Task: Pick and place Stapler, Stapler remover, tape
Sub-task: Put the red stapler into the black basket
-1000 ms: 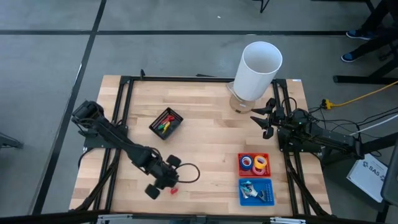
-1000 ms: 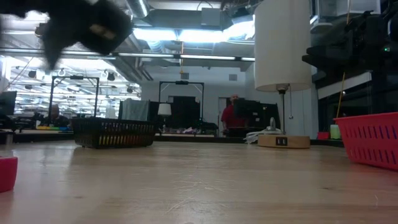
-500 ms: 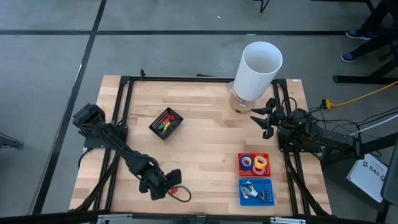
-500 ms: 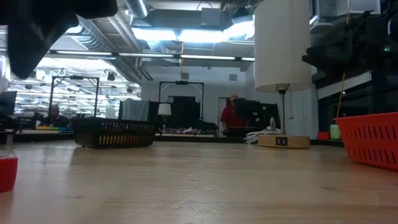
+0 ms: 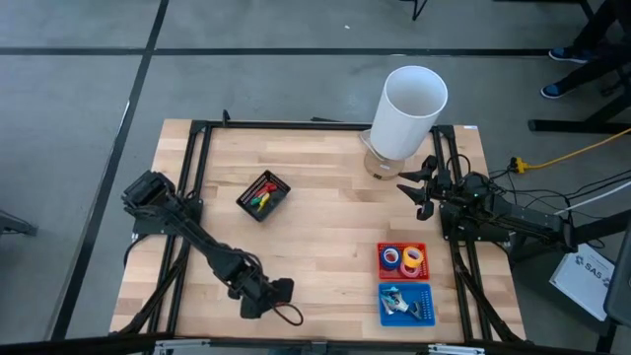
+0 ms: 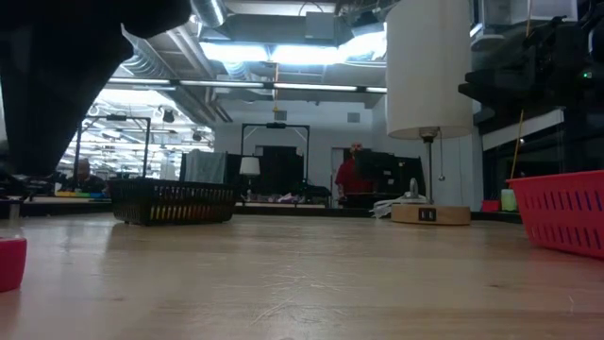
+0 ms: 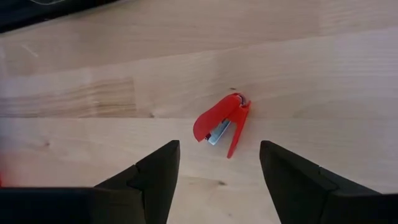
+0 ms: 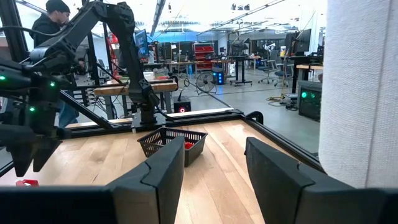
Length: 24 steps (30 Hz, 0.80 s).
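A red stapler (image 7: 222, 124) lies on its side on the bare wood near the table's near edge, left of the middle. My left gripper (image 7: 217, 165) hangs over it, open and pointing steeply down, a finger on either side of it and clear of it. In the high view the left gripper (image 5: 261, 296) hides the stapler. The tape rolls (image 5: 402, 258) lie in a red tray at the near right. I cannot pick out the stapler remover. My right gripper (image 5: 419, 192) waits open at the table's right side.
A black basket (image 5: 263, 194) with small coloured things stands left of the middle. A tall white cylinder (image 5: 409, 108) stands at the far right. A blue tray (image 5: 406, 304) with a small pale thing sits below the red tray. People show in the room beyond the table.
My left gripper has sunk toward the table and shifted toward the near edge, over the stapler. It has rolled about its own pointing line. The stapler has stayed where it lay.
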Motion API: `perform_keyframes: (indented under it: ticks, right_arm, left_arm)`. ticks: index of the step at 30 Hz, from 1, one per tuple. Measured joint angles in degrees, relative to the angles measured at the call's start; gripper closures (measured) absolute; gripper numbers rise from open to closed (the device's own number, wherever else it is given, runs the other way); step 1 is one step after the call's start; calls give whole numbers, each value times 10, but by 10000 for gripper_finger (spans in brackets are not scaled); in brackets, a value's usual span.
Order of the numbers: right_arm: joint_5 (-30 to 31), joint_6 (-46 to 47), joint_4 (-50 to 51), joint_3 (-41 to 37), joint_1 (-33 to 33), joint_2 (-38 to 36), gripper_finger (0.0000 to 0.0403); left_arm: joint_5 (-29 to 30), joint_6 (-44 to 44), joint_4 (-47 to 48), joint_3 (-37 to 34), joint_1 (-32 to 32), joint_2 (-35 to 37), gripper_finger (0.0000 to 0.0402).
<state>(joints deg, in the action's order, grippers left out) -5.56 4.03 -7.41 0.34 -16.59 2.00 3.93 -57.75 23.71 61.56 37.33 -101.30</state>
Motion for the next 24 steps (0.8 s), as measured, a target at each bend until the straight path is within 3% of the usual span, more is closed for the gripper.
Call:
perform_keyframes:
  ticks: [14, 20, 24]
  right_arm:
    - [0, 0, 0, 0, 0, 0, 231]
    - [0, 0, 0, 0, 0, 0, 231]
    - [0, 0, 0, 0, 0, 0, 231]
  left_arm:
    - [-74, -44, -53, -12, -34, -36, 185]
    - [-91, 4, -60, -12, -44, -39, 192]
    - [-95, 55, -59, -12, -48, -39, 222]
